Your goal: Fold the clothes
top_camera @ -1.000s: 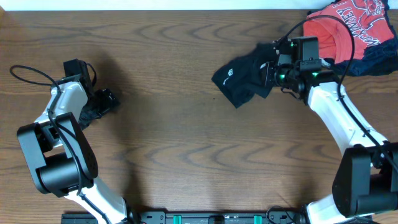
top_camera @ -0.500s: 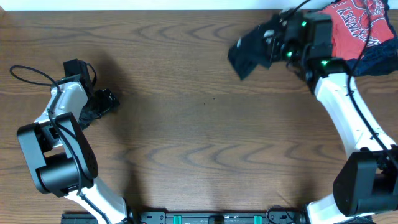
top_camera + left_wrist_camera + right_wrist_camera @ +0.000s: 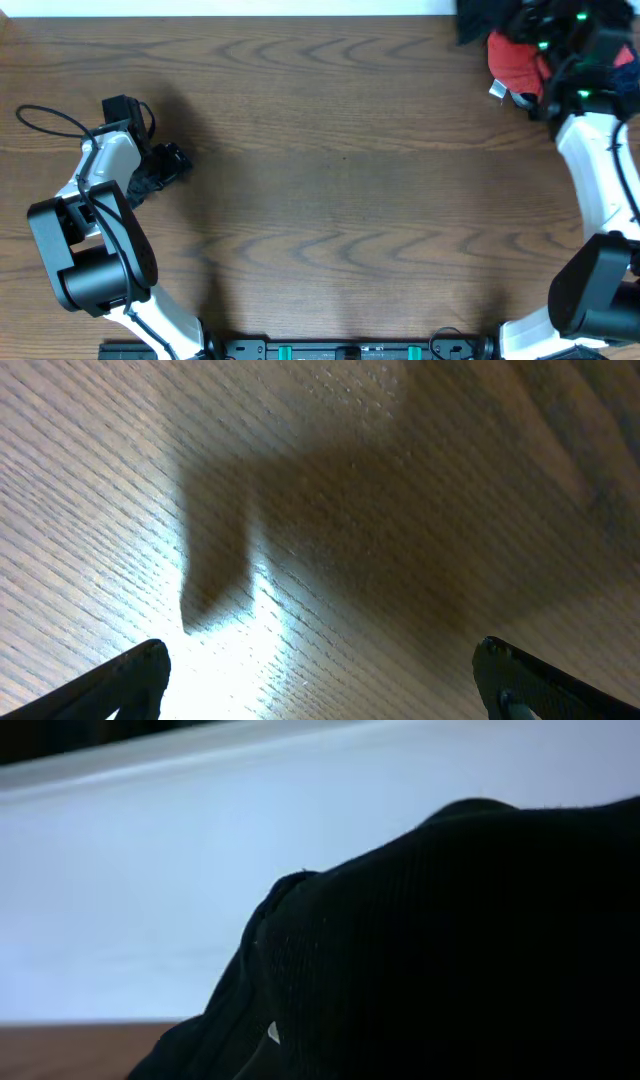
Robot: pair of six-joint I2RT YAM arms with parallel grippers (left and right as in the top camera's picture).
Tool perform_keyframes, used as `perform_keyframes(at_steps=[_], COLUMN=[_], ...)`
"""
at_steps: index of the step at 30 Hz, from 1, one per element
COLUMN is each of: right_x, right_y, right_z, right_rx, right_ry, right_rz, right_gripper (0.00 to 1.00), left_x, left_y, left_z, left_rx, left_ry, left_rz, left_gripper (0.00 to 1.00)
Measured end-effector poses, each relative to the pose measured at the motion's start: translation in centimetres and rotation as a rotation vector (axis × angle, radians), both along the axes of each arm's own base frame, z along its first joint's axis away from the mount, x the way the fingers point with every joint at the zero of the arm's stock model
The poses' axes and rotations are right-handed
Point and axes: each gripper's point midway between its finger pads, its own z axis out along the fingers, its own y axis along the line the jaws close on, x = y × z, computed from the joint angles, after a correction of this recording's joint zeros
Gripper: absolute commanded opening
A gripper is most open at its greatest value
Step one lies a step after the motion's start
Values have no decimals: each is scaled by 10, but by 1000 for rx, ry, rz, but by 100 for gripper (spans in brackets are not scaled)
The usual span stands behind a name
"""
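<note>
The right gripper [image 3: 512,20] is hanging over the far right corner of the table [image 3: 330,190], its jaws pinching tight on the black top [image 3: 474,20]. The top is bunching into a dark clump at the table's far edge and is running partly out of the overhead view. In the right wrist view the top [image 3: 450,950] is filling most of the frame against a pale surface beyond the table. A red shirt [image 3: 513,58] is lying crumpled in that same corner of the table, just beside the top. The left gripper [image 3: 165,165] is sitting low over the table's left side, its jaws standing wide, with wood showing between the fingertips [image 3: 140,670].
</note>
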Motion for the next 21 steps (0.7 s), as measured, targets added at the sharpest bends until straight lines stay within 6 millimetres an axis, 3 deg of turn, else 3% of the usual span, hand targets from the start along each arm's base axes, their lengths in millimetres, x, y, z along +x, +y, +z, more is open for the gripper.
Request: perform_keyframes(at_steps=[4, 13, 17, 21], right_x=[16, 77, 84, 81], right_y=[-41, -88, -101, -115], right_z=[-10, -48, -46, -29], right_rx=[3, 23, 27, 23], right_ry=[-2, 24, 31, 18], right_rz=[-57, -47, -52, -60], right_gripper=[1, 1, 1, 1], left_x=[1, 1, 1, 2], left_y=[-1, -4, -4, -4], left_z=[0, 0, 0, 0], left_rx=[-8, -23, -24, -23], left_ry=[-3, -8, -8, -9], left_rz=[-1, -3, -3, -3], left_gripper=[98, 98, 98, 98])
